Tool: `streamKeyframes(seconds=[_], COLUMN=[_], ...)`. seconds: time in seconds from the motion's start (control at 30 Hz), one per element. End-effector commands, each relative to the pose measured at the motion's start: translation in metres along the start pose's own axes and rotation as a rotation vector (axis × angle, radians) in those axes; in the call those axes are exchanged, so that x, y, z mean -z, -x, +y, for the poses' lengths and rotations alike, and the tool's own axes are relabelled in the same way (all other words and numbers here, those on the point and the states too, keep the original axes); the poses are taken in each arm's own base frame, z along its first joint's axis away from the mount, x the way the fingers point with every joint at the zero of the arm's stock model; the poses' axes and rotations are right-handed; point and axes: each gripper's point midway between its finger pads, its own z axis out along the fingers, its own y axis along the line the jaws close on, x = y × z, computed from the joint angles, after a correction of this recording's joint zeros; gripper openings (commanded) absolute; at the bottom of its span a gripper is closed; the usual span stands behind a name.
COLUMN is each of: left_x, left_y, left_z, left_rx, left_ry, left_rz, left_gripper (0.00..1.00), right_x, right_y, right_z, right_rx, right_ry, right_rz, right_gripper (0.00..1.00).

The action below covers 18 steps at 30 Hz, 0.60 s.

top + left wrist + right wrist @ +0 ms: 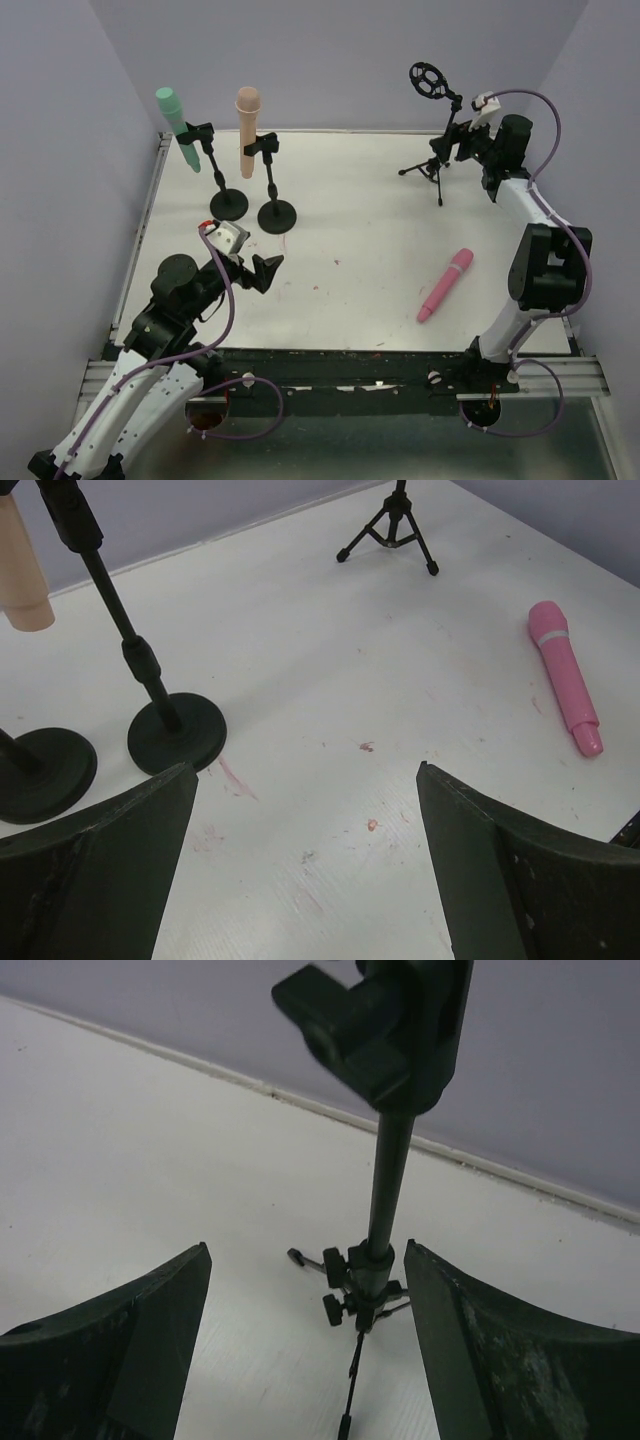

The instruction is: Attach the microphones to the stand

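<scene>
Right wrist: right claw point(307, 1246) wide apart, empty, near tripod stand point(388, 1190); left claw point(305, 766) likewise wide, empty

left arm point(175, 290) and right arm point(520, 205): white link shells joined by black joint housings. a lilac cable point(230, 300) loops along each arm. a pale camera block point(228, 237) sits at each wrist. left pincer point(305, 770) and right pincer point(307, 1248): two broad, dark fingers point(110, 860), faintly scuffed, with straight inner edges.
</scene>
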Motion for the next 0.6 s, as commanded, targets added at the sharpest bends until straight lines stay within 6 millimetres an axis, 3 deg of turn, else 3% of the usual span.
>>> streamKeyframes(seconds=[0.0, 0.17, 0.3, 0.57], left_x=[-0.001, -0.003, -0.004, -0.003], left_y=[0.002, 0.000, -0.001, 0.000], left_z=[0.004, 0.007, 0.008, 0.005], left_rx=[-0.016, -0.019, -0.020, -0.025], left_ry=[0.017, 0.029, 0.031, 0.014], left_rz=[-0.009, -0.001, -0.003, -0.013], left_gripper=[0.99, 0.99, 0.99, 0.99], right_x=[-0.028, -0.040, -0.042, -0.043], right_y=[0.033, 0.031, 0.029, 0.039], right_z=[-0.010, -0.016, -0.014, 0.000], right_rx=[0.076, 0.097, 0.138, 0.173], right_ry=[-0.014, -0.041, -0.025, 0.051], right_rz=[-0.108, -0.115, -0.120, -0.138], right_gripper=[0.82, 0.75, 0.62, 0.23])
